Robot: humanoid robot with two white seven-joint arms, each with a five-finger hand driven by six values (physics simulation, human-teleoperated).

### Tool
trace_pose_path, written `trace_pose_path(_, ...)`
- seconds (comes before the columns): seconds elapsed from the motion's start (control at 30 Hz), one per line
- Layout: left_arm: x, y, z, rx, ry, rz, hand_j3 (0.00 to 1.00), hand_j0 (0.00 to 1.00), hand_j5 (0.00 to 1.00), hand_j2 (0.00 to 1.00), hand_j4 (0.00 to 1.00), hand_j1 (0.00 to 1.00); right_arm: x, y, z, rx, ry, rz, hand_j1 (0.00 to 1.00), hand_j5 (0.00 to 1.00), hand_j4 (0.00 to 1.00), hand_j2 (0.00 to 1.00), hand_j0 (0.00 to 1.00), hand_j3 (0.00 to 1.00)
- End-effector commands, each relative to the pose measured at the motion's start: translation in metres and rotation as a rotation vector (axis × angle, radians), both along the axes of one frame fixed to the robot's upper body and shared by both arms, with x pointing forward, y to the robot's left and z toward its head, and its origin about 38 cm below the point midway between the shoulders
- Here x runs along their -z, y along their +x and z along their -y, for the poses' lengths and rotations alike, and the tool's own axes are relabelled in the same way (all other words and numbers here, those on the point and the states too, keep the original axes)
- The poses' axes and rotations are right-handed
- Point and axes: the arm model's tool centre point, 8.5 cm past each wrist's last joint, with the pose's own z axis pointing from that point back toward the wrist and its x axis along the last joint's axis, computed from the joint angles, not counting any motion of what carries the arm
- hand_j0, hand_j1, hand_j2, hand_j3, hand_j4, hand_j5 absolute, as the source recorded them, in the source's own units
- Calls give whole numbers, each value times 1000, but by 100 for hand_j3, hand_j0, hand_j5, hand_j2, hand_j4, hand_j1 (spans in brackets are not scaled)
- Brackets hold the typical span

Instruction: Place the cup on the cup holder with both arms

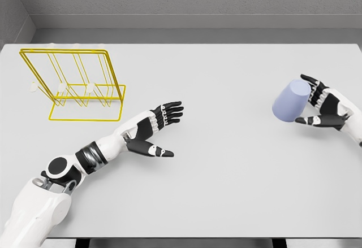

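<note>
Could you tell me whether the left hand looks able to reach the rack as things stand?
Probably yes: the left hand is open and holds nothing, and only bare table lies between it and the rack.

Right hand [323, 108]: forearm cut off at right edge. Cup [291, 101]: near side in plain view. Left shoulder cropped at lower left corner. Table [237, 191]: near corners out of frame.

One cup [291, 100], one yellow wire cup holder [73, 84], two hands, one table [226, 174].
</note>
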Motion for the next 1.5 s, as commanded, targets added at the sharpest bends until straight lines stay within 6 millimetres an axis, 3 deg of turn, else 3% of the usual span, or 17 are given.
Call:
trace_pose_path(0.0,0,0,0,0,-4,-1,100,100,100,100,100,100,1,0,-1,0,3,-2,100,100,100,100,100,100)
trace_pose_path(0.8,-1,0,0,0,-5,2,100,100,100,100,100,100,4,12,-25,-29,19,15,100,100,100,100,100,100)
trace_pose_path(0.9,-1,0,0,0,-5,2,100,100,100,100,100,100,5,12,-25,-30,19,13,94,94,94,94,94,94)
trace_pose_path(1.0,-2,1,0,0,-5,5,100,100,100,100,100,100,4,13,-25,-29,20,16,78,78,78,78,78,78)
trace_pose_path(1.1,-2,1,0,0,-6,4,100,100,100,100,100,100,5,12,-25,-29,20,14,72,72,72,72,72,72)
trace_pose_path(1.47,-2,2,0,0,-5,6,100,100,100,100,100,100,-17,26,-24,-31,15,65,70,70,70,70,70,70)
